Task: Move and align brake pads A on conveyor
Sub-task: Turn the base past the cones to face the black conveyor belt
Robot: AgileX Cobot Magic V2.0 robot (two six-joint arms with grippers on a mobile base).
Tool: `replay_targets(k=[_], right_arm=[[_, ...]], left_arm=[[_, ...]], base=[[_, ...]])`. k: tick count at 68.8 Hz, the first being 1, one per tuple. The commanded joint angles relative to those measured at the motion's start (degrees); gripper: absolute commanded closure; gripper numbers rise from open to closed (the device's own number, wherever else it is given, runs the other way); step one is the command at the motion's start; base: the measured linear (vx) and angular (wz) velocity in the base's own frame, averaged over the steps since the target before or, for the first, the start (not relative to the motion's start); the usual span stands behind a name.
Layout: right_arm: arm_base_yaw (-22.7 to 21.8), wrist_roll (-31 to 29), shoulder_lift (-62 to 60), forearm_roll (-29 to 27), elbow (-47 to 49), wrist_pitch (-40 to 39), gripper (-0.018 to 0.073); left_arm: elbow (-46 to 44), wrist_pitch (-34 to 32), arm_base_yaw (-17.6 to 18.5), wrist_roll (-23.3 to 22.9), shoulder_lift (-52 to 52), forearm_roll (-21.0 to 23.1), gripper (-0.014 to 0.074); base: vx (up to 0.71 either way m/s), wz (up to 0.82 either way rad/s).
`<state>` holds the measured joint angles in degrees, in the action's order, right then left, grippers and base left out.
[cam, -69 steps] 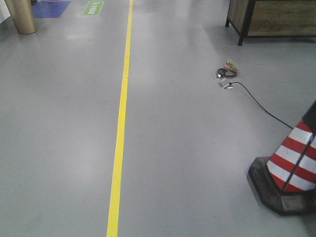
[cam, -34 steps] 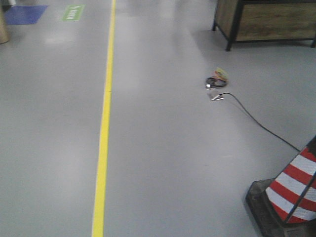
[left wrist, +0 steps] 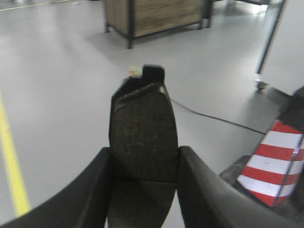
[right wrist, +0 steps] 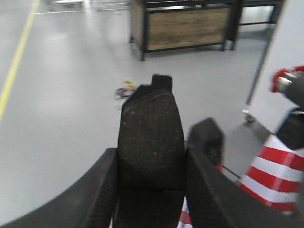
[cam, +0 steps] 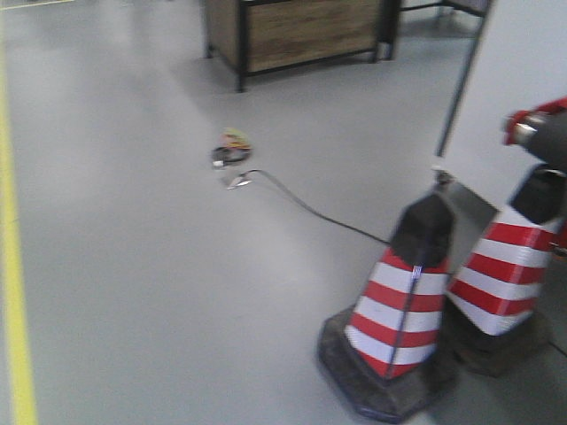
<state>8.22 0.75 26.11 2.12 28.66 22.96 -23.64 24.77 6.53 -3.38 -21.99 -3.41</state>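
Note:
In the left wrist view, the dark fingers of my left gripper (left wrist: 145, 156) are shut with nothing between them. The right wrist view shows the same: my right gripper (right wrist: 152, 154) is shut and empty. Both grippers hang above grey floor. Only the red end of the conveyor is in view, at the right edge of the front and right wrist views. Neither gripper appears in the front view.
Two red-and-white traffic cones (cam: 399, 305) (cam: 505, 279) stand close at the right, by a white panel (cam: 527, 80). A black cable (cam: 301, 205) runs to a small cord bundle (cam: 232, 149). A wooden cabinet (cam: 301, 31) stands behind. A yellow floor line (cam: 13, 292) runs at the left.
The front view has swung to the right: the yellow line slid to the left edge, the cabinet and cable shifted left, and a second cone and the white panel came into view.

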Motion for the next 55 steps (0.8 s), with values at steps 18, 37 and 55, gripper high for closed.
replay_targets(k=[18, 37, 55], right_arm=[[-0.12, -0.22, 0.11, 0.44, 1.72, -5.46, 0.0566], [-0.12, -0.22, 0.11, 0.44, 1.72, -5.46, 0.0566], [-0.12, -0.22, 0.11, 0.44, 1.72, -5.46, 0.0566]], left_arm=[[-1.6, -5.57, 0.24, -0.47, -0.43, 0.12, 0.0603], [-1.6, -5.57, 0.24, -0.47, -0.43, 0.12, 0.0603], [-1.6, -5.57, 0.24, -0.47, -0.43, 0.12, 0.0603]], base=[[0.22, -0.87], [0.18, -0.85], [0.14, -0.87]])
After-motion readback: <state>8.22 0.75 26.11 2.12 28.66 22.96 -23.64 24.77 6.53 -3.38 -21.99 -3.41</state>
